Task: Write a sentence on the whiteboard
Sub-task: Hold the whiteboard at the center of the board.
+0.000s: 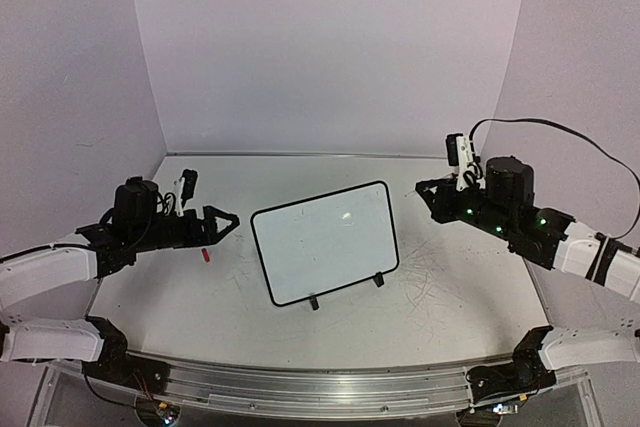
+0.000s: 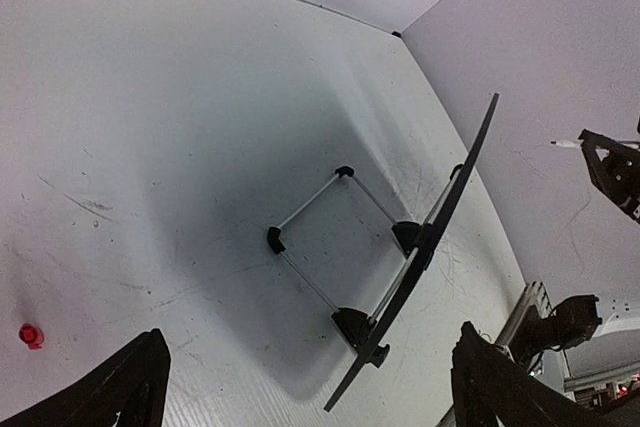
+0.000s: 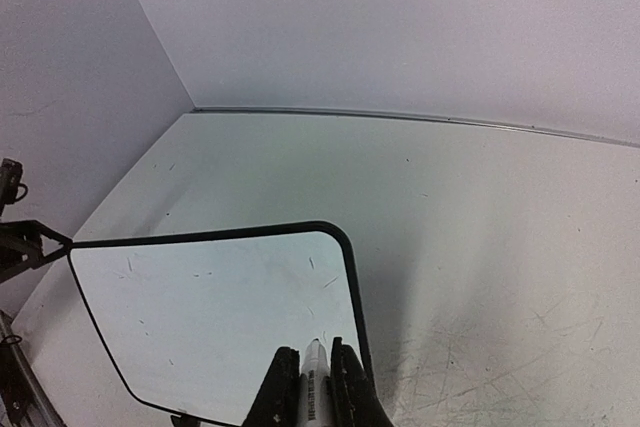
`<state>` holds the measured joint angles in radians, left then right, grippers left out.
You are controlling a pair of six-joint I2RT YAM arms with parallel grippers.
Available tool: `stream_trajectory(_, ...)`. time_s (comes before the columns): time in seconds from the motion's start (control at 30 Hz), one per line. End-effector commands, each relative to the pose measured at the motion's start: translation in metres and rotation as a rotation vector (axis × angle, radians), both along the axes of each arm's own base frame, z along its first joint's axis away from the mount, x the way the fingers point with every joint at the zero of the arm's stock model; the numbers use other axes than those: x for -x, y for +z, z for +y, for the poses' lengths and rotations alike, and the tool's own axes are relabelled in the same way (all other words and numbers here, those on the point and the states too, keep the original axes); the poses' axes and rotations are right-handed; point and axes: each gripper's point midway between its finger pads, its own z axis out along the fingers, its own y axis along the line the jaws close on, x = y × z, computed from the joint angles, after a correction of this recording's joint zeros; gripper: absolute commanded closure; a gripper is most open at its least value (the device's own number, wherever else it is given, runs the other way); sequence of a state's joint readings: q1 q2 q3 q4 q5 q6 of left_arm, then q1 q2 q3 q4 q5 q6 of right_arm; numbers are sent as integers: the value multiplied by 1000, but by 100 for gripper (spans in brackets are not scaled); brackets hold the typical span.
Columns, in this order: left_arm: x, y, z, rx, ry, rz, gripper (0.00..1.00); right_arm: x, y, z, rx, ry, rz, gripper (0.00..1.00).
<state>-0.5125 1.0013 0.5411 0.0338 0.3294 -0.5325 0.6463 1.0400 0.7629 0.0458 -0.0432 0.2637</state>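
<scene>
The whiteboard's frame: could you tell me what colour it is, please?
Black; the whiteboard's frame shows best in the top external view.

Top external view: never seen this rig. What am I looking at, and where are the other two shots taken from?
You are looking at two robot arms bolted at the near edge of a table. The top external view looks down from above and behind them. The other two pictures come from a camera on each arm's wrist, so each shows its own pincer. A small whiteboard stands on its feet mid-table, leaning back, with no sentence on it. The right pincer is shut on a marker and sits off the board's right side without touching it. The left pincer is open and empty. On the table beside it lies a small red piece, likely the marker's cap.
</scene>
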Motion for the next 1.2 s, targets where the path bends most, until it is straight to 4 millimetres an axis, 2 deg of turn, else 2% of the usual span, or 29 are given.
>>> stream_trajectory(0.0,10,25,-10,111,-71,-116,1,3,22,7,-95,27,-49,100)
stream_trajectory(0.1,15,21,-14,112,-114,-108,1,3,23,8,-108,26,-50,100)
stream_trajectory(0.27,17,2,-20,130,-140,-66,3,3,31,4,-126,10,-63,100)
stream_trajectory(0.47,18,3,-20,225,-149,-126,1,6,39,9,-145,41,-70,100)
stream_trajectory(0.6,15,-3,-20,259,-169,-119,6,7,39,18,-147,75,-66,100)
stream_trajectory(0.8,23,1,-34,319,-287,-121,13,15,44,51,-94,160,-93,100)
stream_trajectory(0.93,27,6,-39,349,-333,-126,17,22,49,84,-44,227,-112,100)
stream_trajectory(1.17,10,3,-47,355,-329,-121,28,30,41,151,17,357,-116,100)
